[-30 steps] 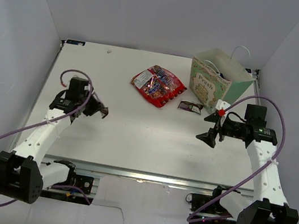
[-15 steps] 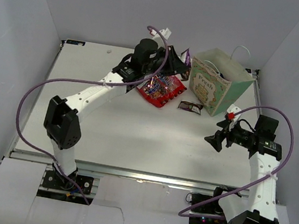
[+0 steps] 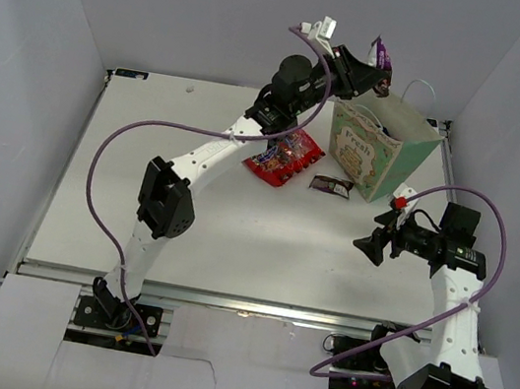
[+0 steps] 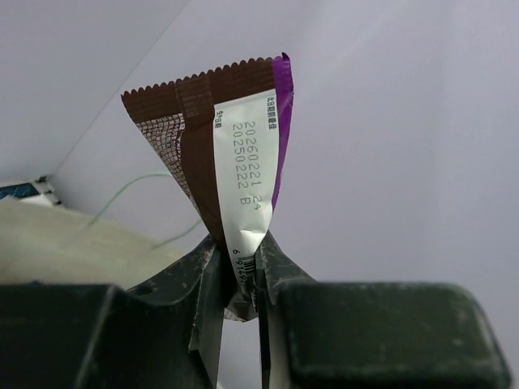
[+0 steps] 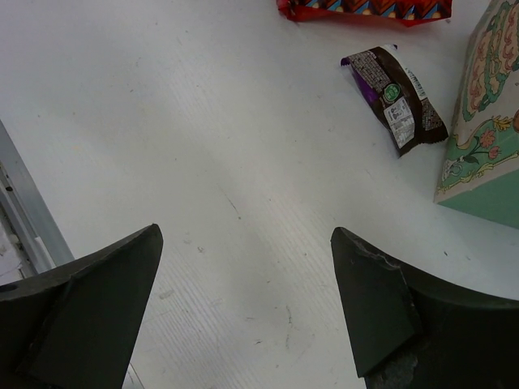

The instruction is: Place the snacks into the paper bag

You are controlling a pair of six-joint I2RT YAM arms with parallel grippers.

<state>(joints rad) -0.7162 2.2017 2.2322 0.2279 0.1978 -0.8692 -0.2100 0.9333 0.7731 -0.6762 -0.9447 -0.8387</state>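
Observation:
My left gripper point(image 3: 369, 70) is shut on a small purple and brown snack packet point(image 3: 382, 52) and holds it high above the open top of the paper bag point(image 3: 380, 147). In the left wrist view the jaws point(image 4: 241, 261) pinch the packet's point(image 4: 243, 154) lower end, and its white date label faces the camera. The red candy bag point(image 3: 285, 154) and the dark brown wrapper point(image 3: 331, 187) lie on the table left of the paper bag. My right gripper point(image 3: 372, 241) is open and empty, low over the table in front of the bag. The yellow packets are out of view.
The right wrist view shows the brown wrapper point(image 5: 395, 101), the red bag's edge point(image 5: 365, 8) and the paper bag's lower corner point(image 5: 486, 146) ahead of the open fingers point(image 5: 97, 300). White walls enclose the table on three sides. A metal rail runs along the near edge point(image 3: 251, 305).
My left arm has swung from the near left of the table to the back and risen, carrying the packet above the paper bag. My right arm has drawn back slightly to the right.

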